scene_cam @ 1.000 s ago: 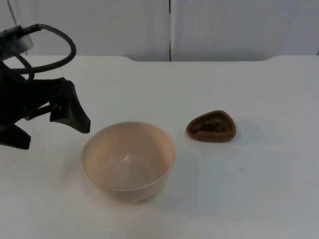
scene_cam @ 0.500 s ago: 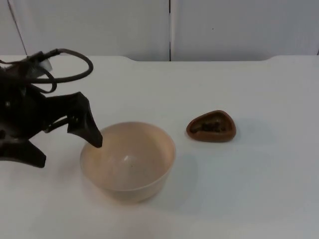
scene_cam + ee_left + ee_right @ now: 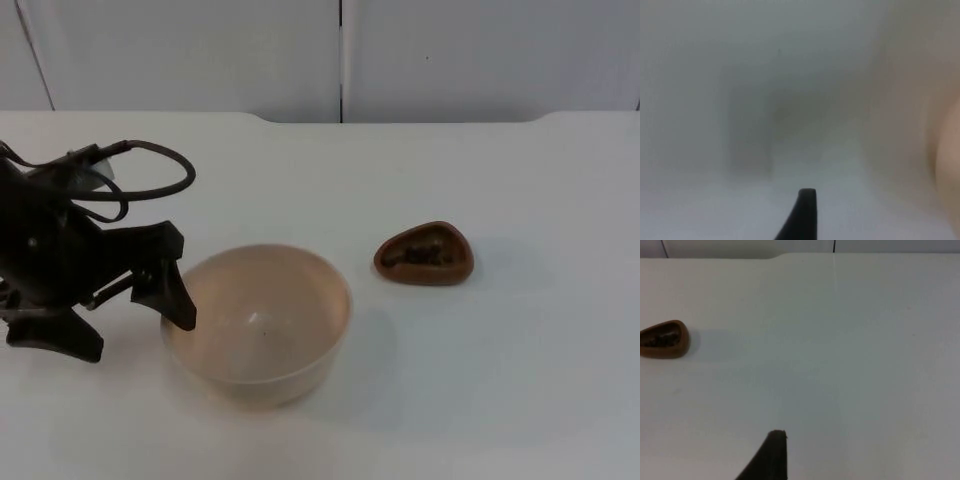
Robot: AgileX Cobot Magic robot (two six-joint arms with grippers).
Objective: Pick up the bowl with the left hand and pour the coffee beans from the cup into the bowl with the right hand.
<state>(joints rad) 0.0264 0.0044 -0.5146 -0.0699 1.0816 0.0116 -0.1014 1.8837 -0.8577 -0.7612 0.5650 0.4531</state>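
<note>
A beige bowl (image 3: 258, 322) stands upright and empty on the white table (image 3: 500, 390). To its right lies a small brown cup (image 3: 425, 254) with dark coffee beans inside. My left gripper (image 3: 143, 338) is open at the bowl's left rim: one finger (image 3: 172, 295) reaches over the rim, the other (image 3: 55, 335) stays outside on the table side. In the left wrist view the bowl's wall (image 3: 946, 150) is a beige blur beside a black fingertip (image 3: 802, 215). The right wrist view has the cup (image 3: 664, 339) far off and one black fingertip (image 3: 771, 457) above bare table.
The grey partition wall (image 3: 340, 60) closes off the table's far edge. White table surface surrounds the bowl and the cup.
My left gripper has moved down and to the right, from beside the bowl's upper left to its left rim, with one finger now over the rim. Bowl and cup have not moved.
</note>
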